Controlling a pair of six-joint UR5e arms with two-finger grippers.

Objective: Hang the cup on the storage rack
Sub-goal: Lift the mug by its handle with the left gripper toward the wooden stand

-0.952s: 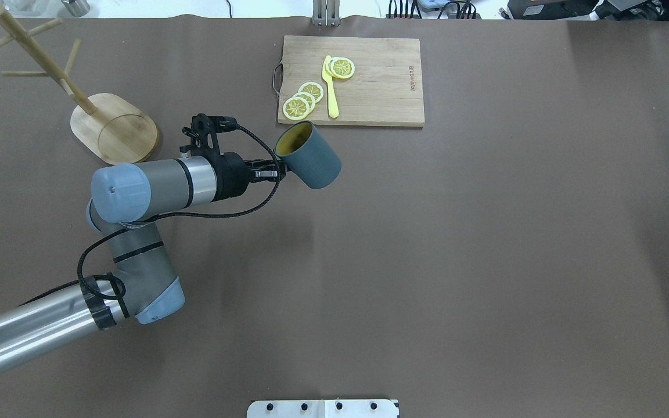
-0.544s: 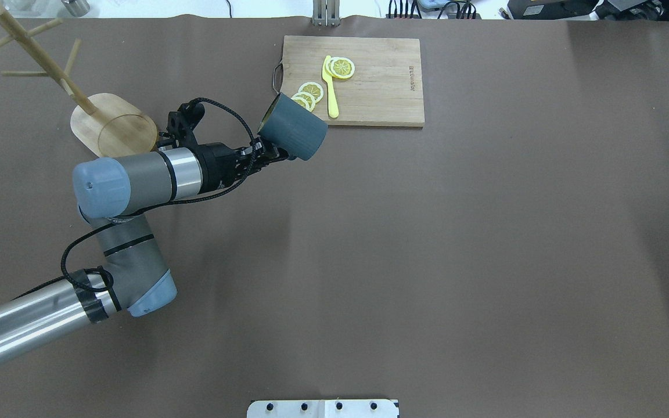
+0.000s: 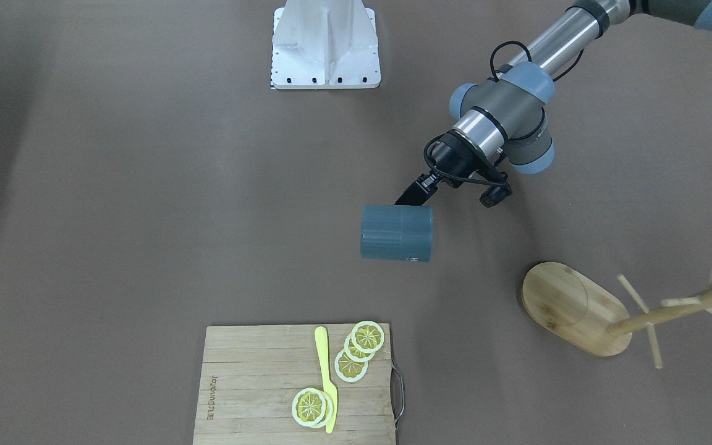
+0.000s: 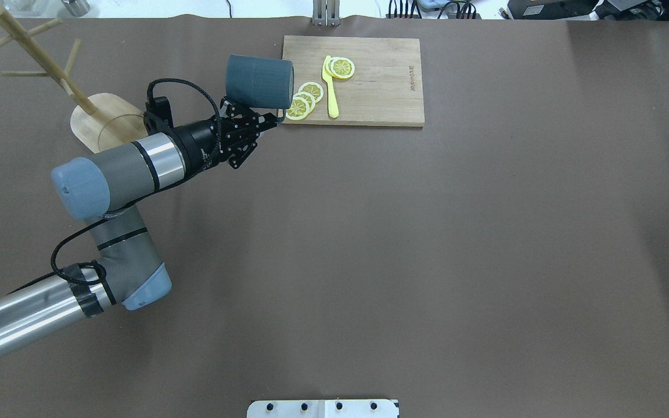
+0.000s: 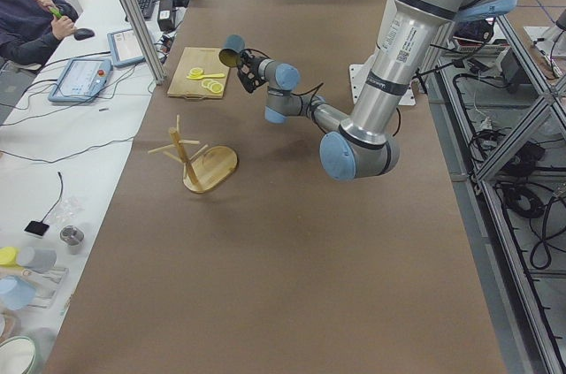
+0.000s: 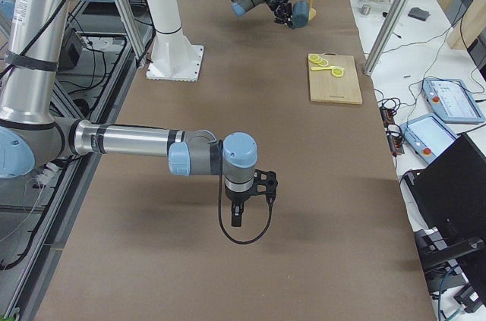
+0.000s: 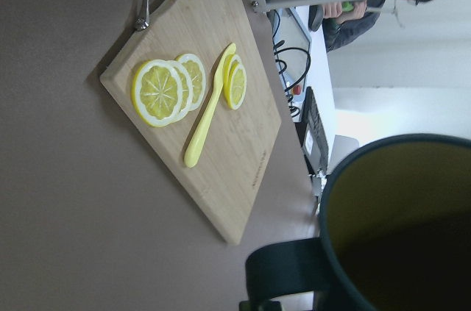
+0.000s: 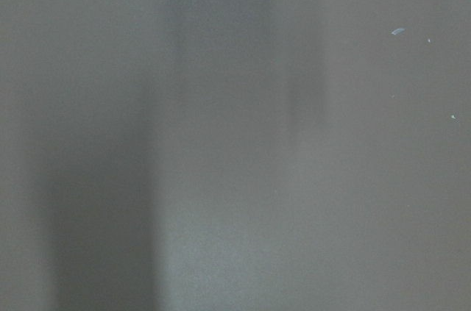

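Swung up from the near left corner of the board (image 4: 375, 87) within the last second, the left gripper (image 4: 272, 119) now sits just off that board's metal-handled end, clamped on the cup (image 4: 258, 81) by its loop. The cup lies on its side in the air, overlapping the board's left edge from overhead. White lettering (image 3: 415, 259) on the cup and the burnt stamp (image 4: 411, 78) on the board are both too small to read. Lemon slices (image 4: 304, 100) and a yellow knife (image 4: 331, 93) lie on the board. The rack (image 4: 115, 129) stands well left of it. The right gripper (image 6: 237, 216) hangs over bare tabletop (image 4: 427, 261) far from the board; whether its fingers are apart cannot be told.
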